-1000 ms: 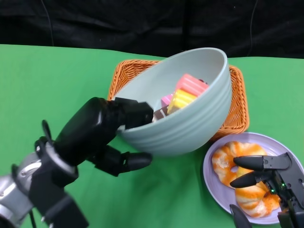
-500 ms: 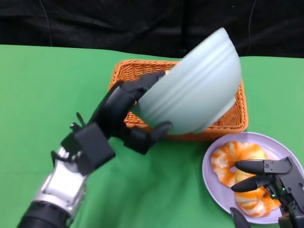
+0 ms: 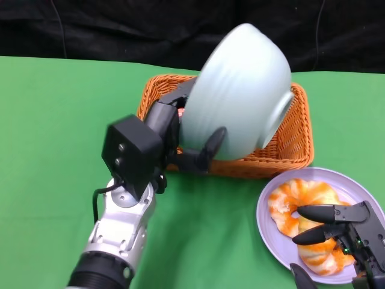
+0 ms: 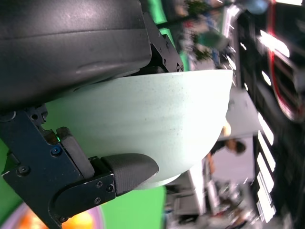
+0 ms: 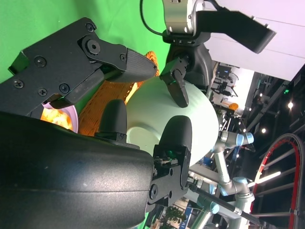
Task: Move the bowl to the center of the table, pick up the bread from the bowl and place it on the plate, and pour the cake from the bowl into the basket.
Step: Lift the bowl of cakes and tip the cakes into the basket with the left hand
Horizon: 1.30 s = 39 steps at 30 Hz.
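A: Nearest, the black right hand point(image 3: 337, 226) hovers empty, fingers apart, over the glazed orange bread point(image 3: 298, 208) on the lilac plate point(image 3: 361, 183).

B: Beyond, the left hand point(image 3: 177, 135) grips the smooth, probably slippery pale-green bowl point(image 3: 240, 84) by its rim, upended over the woven orange basket point(image 3: 298, 141).

No readable text, label, brand, number or sign appears in any view; the blurred background of the wrist views shows nothing legible.

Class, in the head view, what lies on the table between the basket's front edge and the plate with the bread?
Only bare green table: a narrow strip separates the basket from the plate; the bread sits on the plate.
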Each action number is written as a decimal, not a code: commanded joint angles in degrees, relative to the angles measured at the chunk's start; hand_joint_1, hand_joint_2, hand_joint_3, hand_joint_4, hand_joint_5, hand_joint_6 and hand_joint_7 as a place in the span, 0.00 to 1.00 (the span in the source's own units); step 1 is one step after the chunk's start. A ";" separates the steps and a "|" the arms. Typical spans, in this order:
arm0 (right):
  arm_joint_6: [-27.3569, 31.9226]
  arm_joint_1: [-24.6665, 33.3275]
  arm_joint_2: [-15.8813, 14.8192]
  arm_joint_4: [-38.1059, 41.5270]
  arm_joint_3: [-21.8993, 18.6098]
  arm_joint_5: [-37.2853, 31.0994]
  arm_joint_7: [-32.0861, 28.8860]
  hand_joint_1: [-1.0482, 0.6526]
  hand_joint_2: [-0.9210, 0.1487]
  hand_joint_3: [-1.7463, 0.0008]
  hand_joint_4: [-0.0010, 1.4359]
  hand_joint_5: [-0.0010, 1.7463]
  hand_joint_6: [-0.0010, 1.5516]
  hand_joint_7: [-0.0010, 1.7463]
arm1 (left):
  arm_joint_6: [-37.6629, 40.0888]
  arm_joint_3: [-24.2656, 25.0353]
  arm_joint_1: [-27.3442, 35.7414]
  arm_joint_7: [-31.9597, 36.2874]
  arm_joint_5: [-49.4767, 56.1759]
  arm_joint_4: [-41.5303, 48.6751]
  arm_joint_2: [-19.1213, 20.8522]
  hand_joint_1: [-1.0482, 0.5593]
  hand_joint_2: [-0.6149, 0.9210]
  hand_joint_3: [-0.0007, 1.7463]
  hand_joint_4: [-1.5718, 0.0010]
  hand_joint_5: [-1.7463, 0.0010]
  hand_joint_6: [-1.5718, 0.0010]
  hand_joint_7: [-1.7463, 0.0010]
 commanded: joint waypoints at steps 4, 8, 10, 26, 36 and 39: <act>-2.05 0.99 -0.43 -0.42 1.47 -2.12 0.05 0.49 0.32 0.50 0.12 0.83 0.00 0.70 | 9.48 5.12 -2.76 0.83 -5.79 -0.64 -3.65 0.51 0.55 0.95 0.34 0.00 0.43 0.00; -1.68 1.25 -0.25 -0.95 1.93 -2.66 -0.12 0.49 0.32 0.51 0.12 0.83 0.00 0.70 | 13.99 7.81 -3.02 0.77 -8.94 -1.82 -5.25 0.51 0.55 0.97 0.32 0.00 0.42 0.00; -1.77 1.24 -0.44 -0.68 1.85 -2.34 -0.09 0.49 0.32 0.51 0.12 0.82 0.00 0.70 | 16.50 9.64 -3.25 0.83 -11.56 -2.26 -6.52 0.52 0.56 0.98 0.32 0.00 0.42 0.00; -0.92 1.29 -0.54 -0.78 2.26 -1.40 0.21 0.49 0.31 0.53 0.12 0.81 0.01 0.69 | 29.52 21.01 -3.88 0.27 -33.27 -4.50 -10.50 0.53 0.65 0.90 0.32 0.00 0.43 0.00; -0.95 1.22 -0.87 -0.63 2.25 -1.47 0.07 0.49 0.31 0.53 0.12 0.82 0.01 0.70 | 32.66 23.88 -4.10 -5.54 -40.44 -1.97 -9.14 0.49 0.57 0.97 0.33 0.00 0.46 0.00; -0.67 1.25 -0.94 -0.77 2.33 -1.18 0.21 0.49 0.30 0.53 0.12 0.82 0.01 0.70 | 32.33 23.52 -3.69 -6.71 -39.66 -2.24 -8.55 0.49 0.56 0.98 0.32 0.00 0.46 0.00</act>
